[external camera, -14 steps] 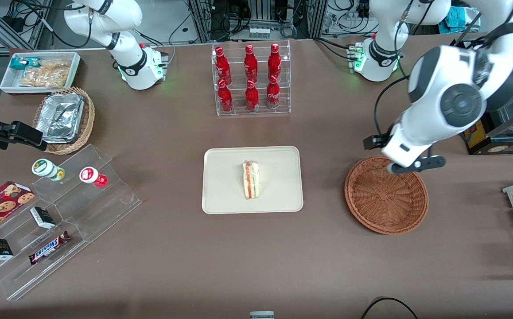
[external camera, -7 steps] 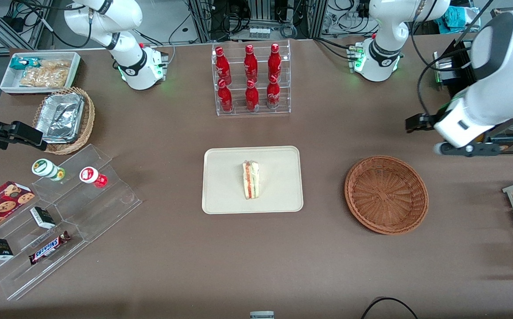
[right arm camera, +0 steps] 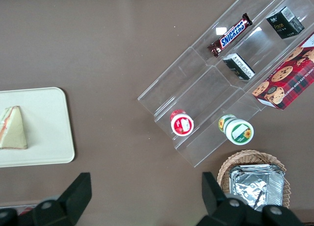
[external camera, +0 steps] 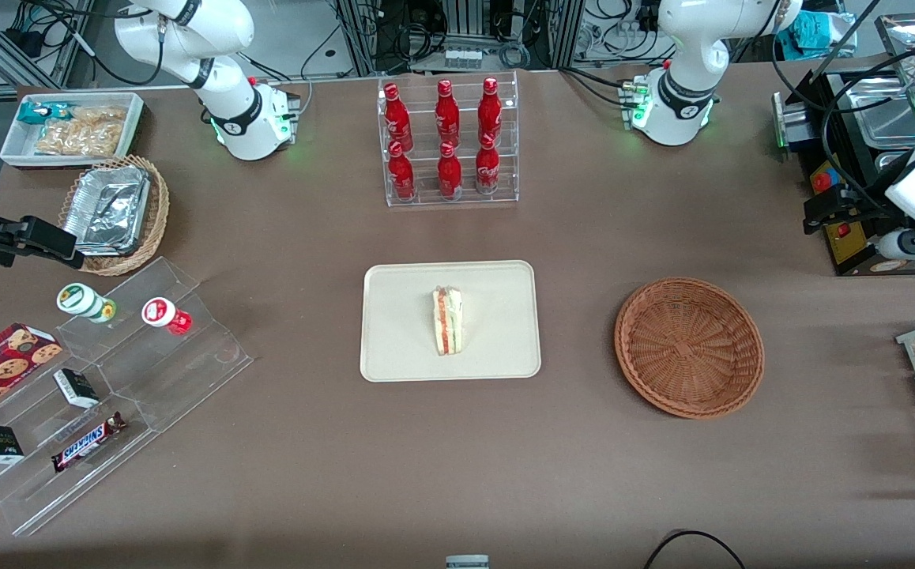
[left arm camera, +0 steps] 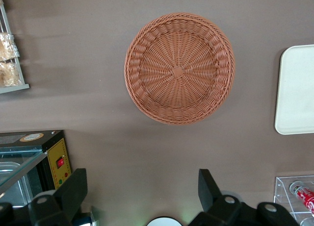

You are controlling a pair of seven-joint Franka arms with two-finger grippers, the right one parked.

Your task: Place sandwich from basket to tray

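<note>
1. My gripper [left arm camera: 142, 196] hangs high above the table at my own end of it, well apart from the basket [external camera: 688, 346]. Its two fingers are spread wide, with nothing between them.
2. In my wrist view one dark fingertip [left arm camera: 74, 190] shows at each side, and the bare brown tabletop lies in the gap.
3. In the front view my wrist sits at the edge of the picture, over a black box with a yellow panel [external camera: 845, 237] that stands on the tabletop.
4. The sandwich [external camera: 448, 320] lies on the tray [external camera: 394, 348], about in its middle. Its layered red, orange and green edge faces up, and its narrow tip points away from the front camera.
5. The tray is flat on the table near the centre, between the basket and the clear stepped display stand [external camera: 149, 371].
6. The basket holds nothing; I see its woven floor [left arm camera: 178, 71] whole from above.
7. The basket and the tray are apart, with a strip of table between them.
8. A clear rack of red bottles [external camera: 448, 142] stands farther from the front camera than the tray.
9. Toward the parked arm's end are a tan wicker basket with foil trays [external camera: 114, 213] and a white bin of snacks [external camera: 70, 126].
10. On the stepped stand lie a Snickers bar [external camera: 88, 442] and two small round cups [external camera: 165, 314].
</note>
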